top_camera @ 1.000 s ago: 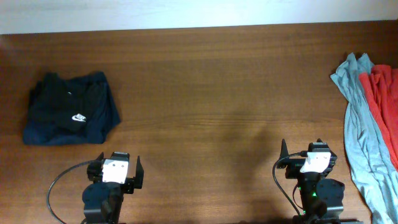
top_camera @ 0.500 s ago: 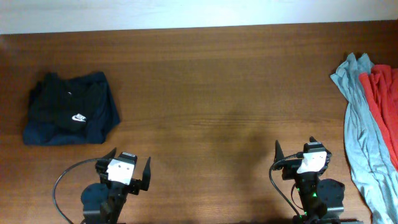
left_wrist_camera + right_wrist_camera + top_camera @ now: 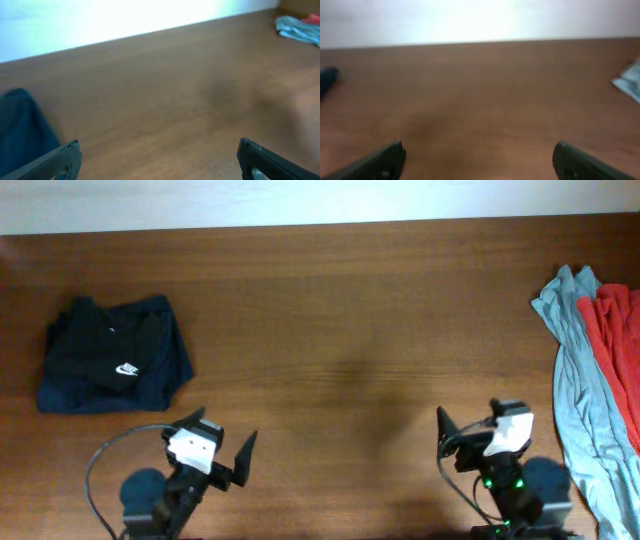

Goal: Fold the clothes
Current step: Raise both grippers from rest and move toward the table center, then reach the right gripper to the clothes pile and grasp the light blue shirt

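Folded navy logo T-shirt [image 3: 112,368] sits ahead-left of left pincer [image 3: 218,435]. Crumpled pale grey-blue T-shirt [image 3: 580,390] and red fabric garment [image 3: 620,330] lie right of right pincer [image 3: 468,420]. Both pincers wide, empty. Likely next: fetch grey-blue shirt.

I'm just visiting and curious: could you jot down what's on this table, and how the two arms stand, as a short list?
table: brown wood
navy T-shirt: folded, white logo up, left side
grey-blue T-shirt: crumpled, unfolded, right edge
red garment: crumpled, touching the grey-blue one, right edge
left jaws: open, empty
right jaws: open, empty
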